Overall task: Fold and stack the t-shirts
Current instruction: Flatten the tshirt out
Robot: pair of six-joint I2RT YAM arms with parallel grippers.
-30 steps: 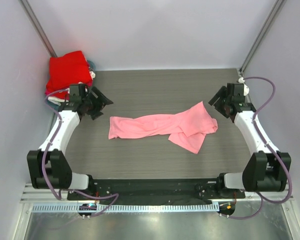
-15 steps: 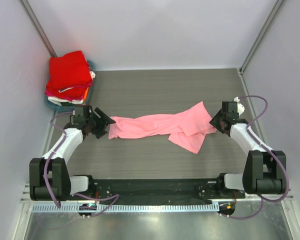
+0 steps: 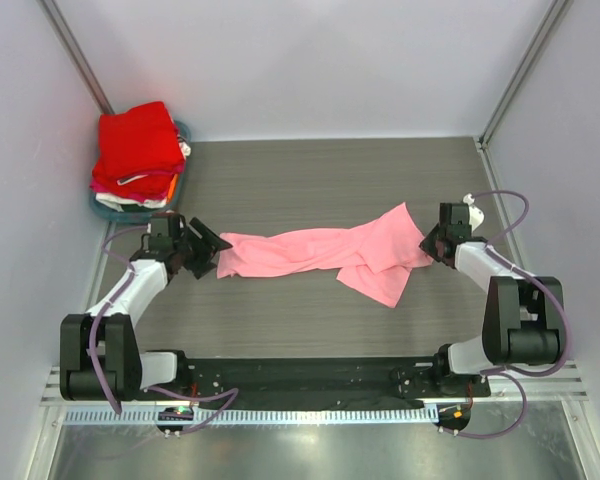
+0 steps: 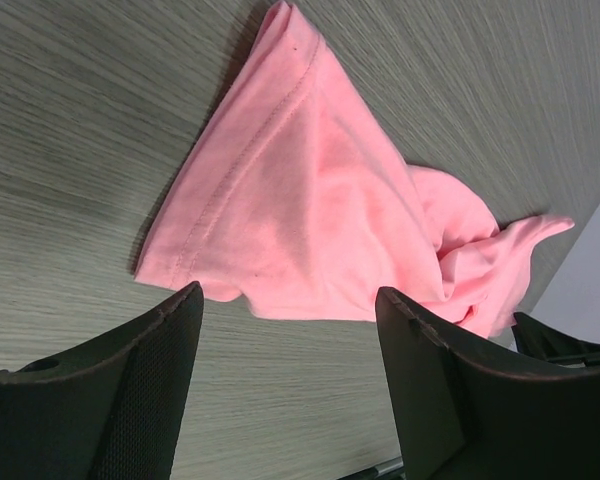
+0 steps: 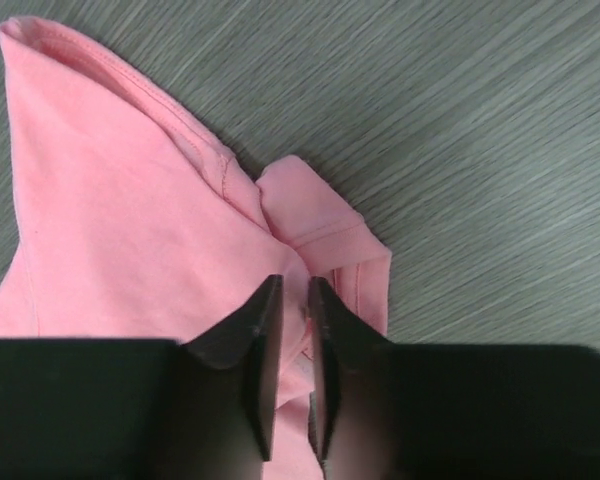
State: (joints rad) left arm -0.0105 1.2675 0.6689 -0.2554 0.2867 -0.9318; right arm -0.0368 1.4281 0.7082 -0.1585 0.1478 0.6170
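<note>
Both arms have dropped from the bench's side edges to the ends of the pink t-shirt (image 3: 320,255), which lies crumpled lengthwise across the middle of the bench (image 3: 310,180). The left end effector (image 3: 206,250) hangs released, jaws spread either side of the left hem corner. The right end effector (image 3: 428,243) is clenched on the right-hand folds. Spreading it flat looks imminent. The folded t-shirts (image 3: 135,140) sit at the far left corner.

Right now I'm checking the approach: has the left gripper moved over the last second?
Yes. The left gripper has come down the top view, away from the teal tray and toward the near edge, ending beside the pink t-shirt's left end.
</note>
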